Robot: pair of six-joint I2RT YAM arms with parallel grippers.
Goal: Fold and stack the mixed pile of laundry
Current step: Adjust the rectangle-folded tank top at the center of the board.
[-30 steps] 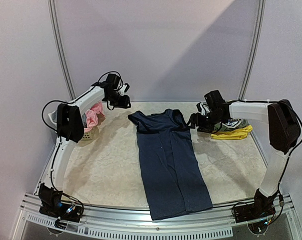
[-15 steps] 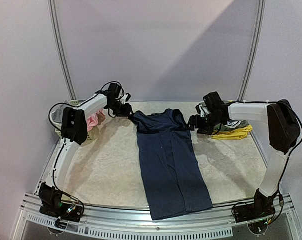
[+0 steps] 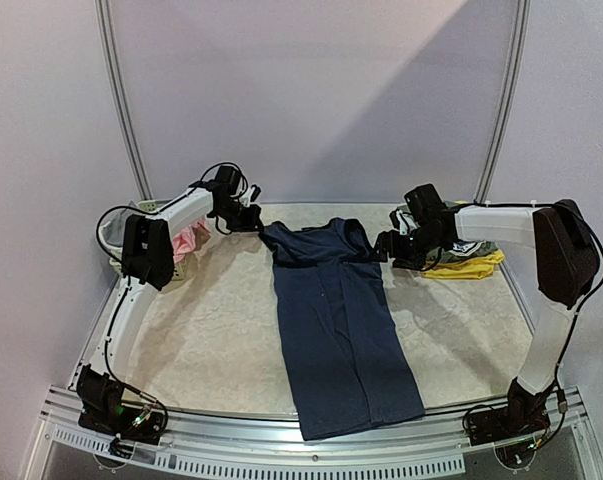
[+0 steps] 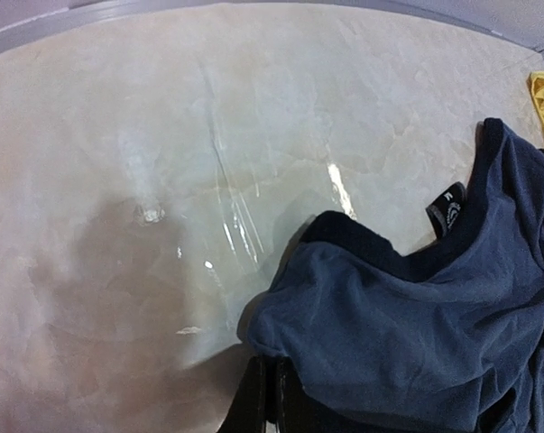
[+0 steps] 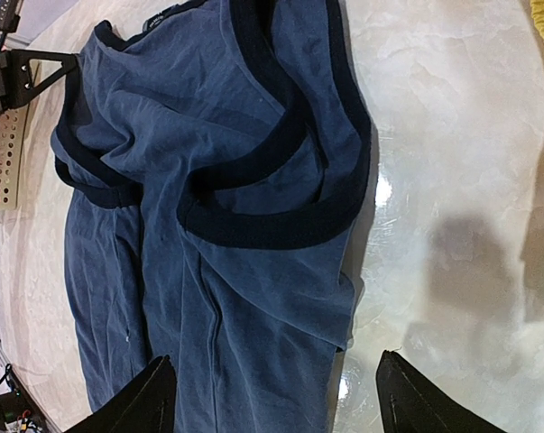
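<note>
1. Left gripper (image 4: 270, 365) has its fingers pressed together on a corner of the dress (image 3: 336, 320), at the bottom of its wrist view. It looks like it pinches that shoulder so it can pull the cloth.
2. Right gripper (image 5: 276, 356) has its fingers wide apart. It hangs over the other shoulder with the cloth edge between them, likely ready to grab.
3. The dress lies long down the middle of the table (image 3: 211, 330), with the neck at the top of the frame and the hem at the bottom. Spread out like this, it should be easy to fold.
4. Its top part is bunched and wrinkled, so I think it needs a tug to get flat first.
5. More clothes (image 3: 471, 262) sit at the right of the frame, behind the right gripper. Pink cloth (image 3: 191, 238) is in the basket (image 3: 178, 268) at the left. Both are out of the way, so the dress has room.
</note>
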